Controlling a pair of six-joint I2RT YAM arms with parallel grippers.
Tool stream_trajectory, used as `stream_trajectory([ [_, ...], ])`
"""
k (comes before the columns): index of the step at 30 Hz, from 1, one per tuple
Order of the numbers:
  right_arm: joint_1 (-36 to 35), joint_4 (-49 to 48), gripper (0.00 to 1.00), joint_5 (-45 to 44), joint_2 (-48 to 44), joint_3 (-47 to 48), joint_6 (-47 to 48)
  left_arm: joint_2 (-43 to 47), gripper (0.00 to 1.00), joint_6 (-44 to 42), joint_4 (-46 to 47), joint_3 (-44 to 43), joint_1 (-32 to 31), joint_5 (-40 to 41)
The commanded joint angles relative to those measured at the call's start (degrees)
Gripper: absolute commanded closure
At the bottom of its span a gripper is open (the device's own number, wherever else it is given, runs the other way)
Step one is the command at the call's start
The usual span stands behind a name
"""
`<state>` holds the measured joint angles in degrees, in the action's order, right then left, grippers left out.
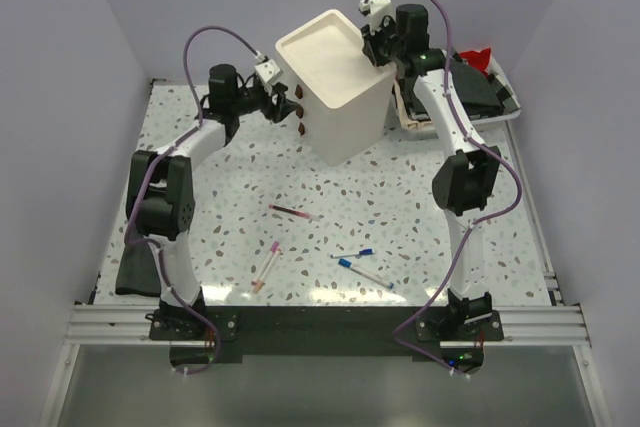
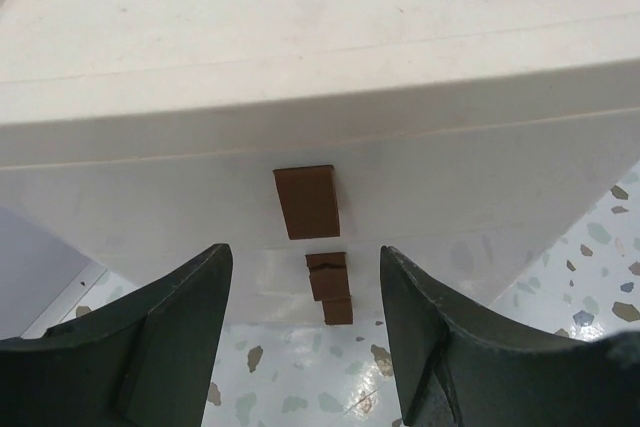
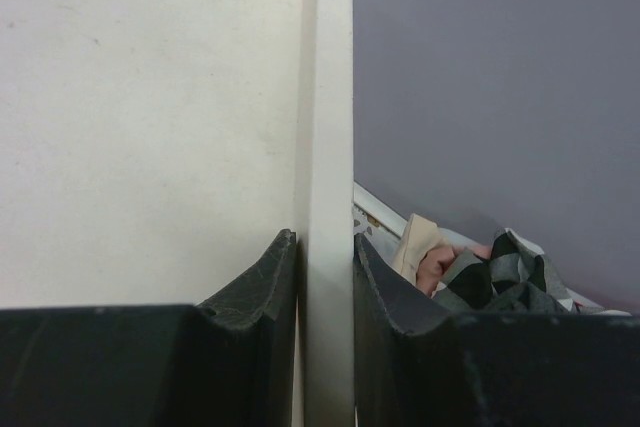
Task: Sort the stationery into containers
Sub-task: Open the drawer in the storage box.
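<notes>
At 12 o'clock of the left gripper [image 2: 305, 249], jaws apart, the top drawer handle [image 2: 306, 201] is centred; the cabinet rim [image 3: 328, 97] is clamped by the right gripper [image 3: 324, 237].

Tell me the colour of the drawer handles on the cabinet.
The drawer handles are brown, set against the cream-white cabinet. They show best in the left wrist view.

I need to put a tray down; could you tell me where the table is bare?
Bare table between the cabinet and the blue-capped pens, up to the right arm; another patch between the left arm and the pink pen. Crowded: the near middle, from the maroon pen down.
</notes>
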<state>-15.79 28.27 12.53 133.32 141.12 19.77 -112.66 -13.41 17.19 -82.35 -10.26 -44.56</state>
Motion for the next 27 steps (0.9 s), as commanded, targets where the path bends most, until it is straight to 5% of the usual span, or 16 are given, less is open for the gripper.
stream_trajectory([
  [1,-6.0,13.2,1.00,4.3,5.5,-4.3,4.3,-1.2,0.35,3.7,4.9,-3.5,-0.2,-1.4],
  [12,-6.0,12.9,1.00,4.2,5.9,-4.0,4.1,-3.4,0.45,6.7,4.0,-6.5,-1.3,-1.9],
  [17,-6.0,12.9,1.00,4.1,6.0,-3.8,4.2,-4.7,0.59,8.8,3.2,-8.0,-1.3,-2.6],
  [24,-6.0,12.9,1.00,3.4,5.8,-4.1,4.4,-2.3,1.00,5.9,-4.2,-8.4,-0.7,-3.8],
  [27,-6.1,12.8,1.00,3.0,5.9,-3.9,4.6,1.5,1.00,5.9,-5.4,-5.1,0.9,-3.3],
])
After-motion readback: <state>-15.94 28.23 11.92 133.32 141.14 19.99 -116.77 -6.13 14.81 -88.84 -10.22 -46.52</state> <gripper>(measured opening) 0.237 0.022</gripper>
